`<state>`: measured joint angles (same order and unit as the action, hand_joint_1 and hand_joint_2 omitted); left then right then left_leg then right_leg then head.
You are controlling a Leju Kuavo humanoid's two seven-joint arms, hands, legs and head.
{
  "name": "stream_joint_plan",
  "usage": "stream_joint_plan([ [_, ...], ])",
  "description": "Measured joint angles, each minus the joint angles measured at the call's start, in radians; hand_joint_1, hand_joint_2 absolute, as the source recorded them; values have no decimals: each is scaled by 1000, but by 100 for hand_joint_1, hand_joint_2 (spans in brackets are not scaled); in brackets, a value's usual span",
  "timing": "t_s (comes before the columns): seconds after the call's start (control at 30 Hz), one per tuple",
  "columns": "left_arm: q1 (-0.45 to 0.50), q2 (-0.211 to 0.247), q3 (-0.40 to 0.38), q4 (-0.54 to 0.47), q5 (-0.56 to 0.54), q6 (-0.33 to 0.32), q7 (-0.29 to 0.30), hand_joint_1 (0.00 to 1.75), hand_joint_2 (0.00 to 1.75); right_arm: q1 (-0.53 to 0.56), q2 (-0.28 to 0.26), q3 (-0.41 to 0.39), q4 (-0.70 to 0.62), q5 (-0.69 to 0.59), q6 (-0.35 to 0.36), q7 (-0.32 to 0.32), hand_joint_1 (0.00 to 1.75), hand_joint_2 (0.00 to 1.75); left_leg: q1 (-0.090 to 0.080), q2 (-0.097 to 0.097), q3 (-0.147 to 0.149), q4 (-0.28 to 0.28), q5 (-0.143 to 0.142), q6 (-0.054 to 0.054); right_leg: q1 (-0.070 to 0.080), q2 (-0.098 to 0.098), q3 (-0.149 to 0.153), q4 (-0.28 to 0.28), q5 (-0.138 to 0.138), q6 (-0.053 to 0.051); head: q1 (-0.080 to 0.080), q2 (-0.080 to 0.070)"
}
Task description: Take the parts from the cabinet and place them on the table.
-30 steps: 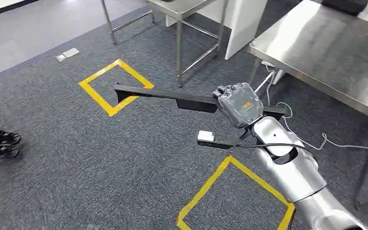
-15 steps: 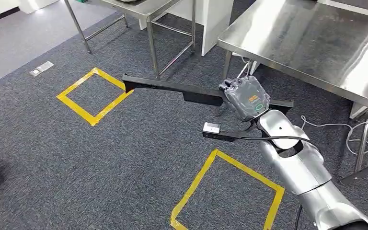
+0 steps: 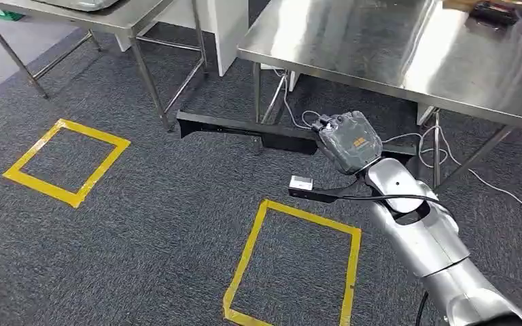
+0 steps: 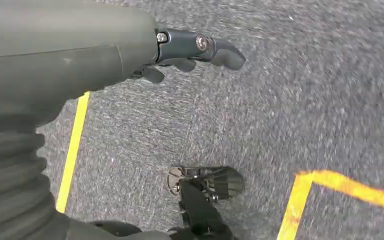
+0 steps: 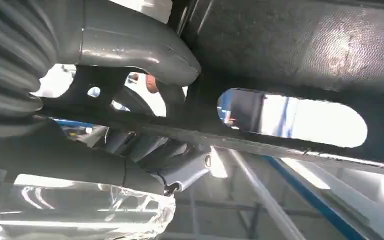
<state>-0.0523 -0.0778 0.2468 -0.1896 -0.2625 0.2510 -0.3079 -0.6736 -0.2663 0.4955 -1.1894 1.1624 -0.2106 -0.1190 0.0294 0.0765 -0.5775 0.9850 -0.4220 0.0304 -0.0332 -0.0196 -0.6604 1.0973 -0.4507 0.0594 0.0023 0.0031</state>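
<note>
A long, flat black part point(image 3: 238, 128) hangs level above the carpet, and my right hand point(image 3: 349, 142) grips it near its right end. In the right wrist view the black part point(image 5: 300, 45), with an oval slot in it, lies across my right hand point(image 5: 130, 50), whose thumb wraps over it. The steel table point(image 3: 380, 47) stands just beyond the part, with its near edge above the hand. My left hand point(image 4: 180, 50) hangs over the grey carpet, fingers apart and holding nothing.
A second steel table point(image 3: 119, 17) stands at the far left, with a white panel point(image 3: 228, 27) between the two tables. Cables point(image 3: 408, 139) trail under the near table. Yellow tape squares point(image 3: 64, 163) point(image 3: 292, 265) mark the carpet. A dark object point(image 3: 493, 13) lies on the table's far right.
The whole view has shifted as I turned: the steel table now fills the top middle and the tape squares have slid left. My right hand holds the black part as before.
</note>
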Motion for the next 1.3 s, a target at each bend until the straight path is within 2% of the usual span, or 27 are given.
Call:
stream_joint_plan([
  [0.03,-2,0,0,0,-2,0,0,0,175,-1,-1,-3,0,0,-1,2,175,175,-6,11,2,5,-3,-10,-1,-60,57,-94,21,5,2,0],
  [0.07,-1,2,0,0,-3,0,0,0,175,-5,-1,-4,0,1,-1,3,175,175,-14,22,-2,14,-11,-20,12,-97,74,-116,21,-2,10,0],
  [0.1,-1,1,0,0,-6,0,0,0,175,-2,-2,-5,0,1,-1,4,175,175,-18,33,1,13,-11,-26,16,-72,66,-113,26,-14,1,0],
  [0.13,-1,2,0,0,-7,0,0,0,175,-1,-6,-6,0,1,-2,4,175,175,-20,44,3,14,-11,-28,13,-61,64,-111,27,-21,-3,0],
  [0.17,-2,2,0,0,-8,0,0,0,175,3,-12,-8,0,1,-2,5,175,175,-16,58,7,12,-12,-29,13,-45,60,-108,28,-24,-3,0],
  [0.2,-3,2,0,0,-10,0,0,0,175,5,-18,-9,0,1,-2,7,175,175,-9,69,8,13,-15,-36,8,-30,60,-109,31,-34,-3,0],
  [0.23,-5,3,0,0,-10,0,0,0,175,8,-19,-11,0,2,-4,8,175,175,1,20,3,28,-31,-47,-3,-17,63,-111,34,-41,-4,0],
  [0.27,-4,4,0,0,-11,0,0,0,175,7,-23,-14,1,2,-5,10,175,175,3,-31,-15,75,-69,-46,-2,-6,63,-111,36,-53,-3,0],
  [0.3,-2,4,0,0,-11,0,0,0,175,7,-23,-15,2,2,-5,12,175,175,1,-57,-46,149,-112,-45,2,5,62,-111,36,-63,-7,0],
  [0.37,3,4,0,0,-12,0,1,0,175,11,-21,-14,3,3,-5,12,175,175,1,-76,-122,314,-180,-45,11,38,61,-111,38,-67,-6,0],
  [0.4,2,4,0,0,-13,0,1,0,175,13,-22,-14,5,3,-5,12,175,175,1,-76,-140,347,-182,-42,15,54,61,-111,38,-68,-6,0],
  [0.43,2,4,0,0,-13,0,1,0,175,17,-22,-14,6,5,-6,11,175,175,0,-76,-136,330,-158,-37,18,70,62,-110,39,-68,-7,0],
  [0.47,1,5,0,0,-13,0,1,0,175,18,-22,-14,7,9,-6,11,175,175,0,-77,-109,270,-116,-29,22,79,63,-110,40,-70,-7,0],
  [0.53,-2,6,0,0,-16,-2,-4,0,175,17,-23,-15,7,20,-11,13,175,175,-6,-88,-29,97,-25,-5,25,97,67,-110,40,-70,-7,0],
  [0.57,-5,11,0,0,-16,-4,-7,0,175,19,-25,-15,8,23,-16,15,175,175,-10,-103,-10,57,-28,12,24,103,66,-110,41,-68,-3,0],
  [0.6,-6,10,0,0,-17,-11,-11,0,175,18,-27,-14,10,29,-20,19,175,175,-15,-102,-8,40,-26,12,31,108,60,-107,43,-65,-5,0],
  [0.63,-10,10,0,-1,-16,-14,-11,0,175,20,-29,-15,11,37,-23,23,175,175,-17,-100,-8,35,-25,8,28,108,53,-104,43,-63,-10,0],
  [0.67,-12,9,0,-1,-14,-19,-12,0,175,23,-30,-15,12,44,-24,24,175,175,-17,-100,-9,31,-23,-26,34,108,51,-101,41,-62,-6,0],
  [0.7,-12,9,0,-1,-14,-20,-11,0,175,24,-32,-15,13,46,-25,25,175,175,-20,-102,-14,31,-21,-27,26,106,48,-102,42,-62,-7,0],
  [0.73,-12,9,0,-1,-14,-21,-11,0,175,25,-32,-14,13,50,-30,26,175,175,-21,-104,-15,32,-18,-22,27,105,47,-102,45,-57,-7,0],
  [0.9,-12,9,0,-1,-13,-42,-4,0,175,24,-35,-15,15,61,-32,34,175,175,-27,-111,-21,32,-13,-14,25,97,45,-103,47,-53,-6,0],
  [0.93,-12,9,0,-1,-13,-42,-4,0,175,25,-35,-14,15,62,-32,35,175,175,-31,-112,-23,37,-14,-9,15,96,43,-105,49,-49,-7,0],
  [1.07,-12,9,1,-1,-13,-47,-3,0,175,29,-35,-15,16,66,-32,39,175,175,-30,-113,-28,43,-15,-3,11,96,41,-105,51,-45,-7,0],
  [1.17,-13,10,1,-2,-13,-52,-2,0,175,33,-37,-16,16,69,-32,39,175,175,-33,-110,-25,36,-11,11,11,102,41,-115,58,-34,-7,0],
  [1.2,-13,8,1,-2,-13,-53,-1,0,175,35,-39,-18,15,71,-32,39,175,175,-17,-104,-15,15,4,22,20,90,33,-107,56,-33,-6,0],
  [1.23,-13,8,1,-2,-13,-53,-1,0,175,35,-40,-23,15,71,-32,40,175,175,-20,-102,-9,5,8,24,18,57,19,-83,40,-33,-5,0],
  [1.3,-13,8,1,-2,-13,-53,-1,0,175,34,-40,-23,15,71,-32,40,175,175,-19,-98,-11,4,11,31,17,42,-10,-20,6,-40,-2,0],
])
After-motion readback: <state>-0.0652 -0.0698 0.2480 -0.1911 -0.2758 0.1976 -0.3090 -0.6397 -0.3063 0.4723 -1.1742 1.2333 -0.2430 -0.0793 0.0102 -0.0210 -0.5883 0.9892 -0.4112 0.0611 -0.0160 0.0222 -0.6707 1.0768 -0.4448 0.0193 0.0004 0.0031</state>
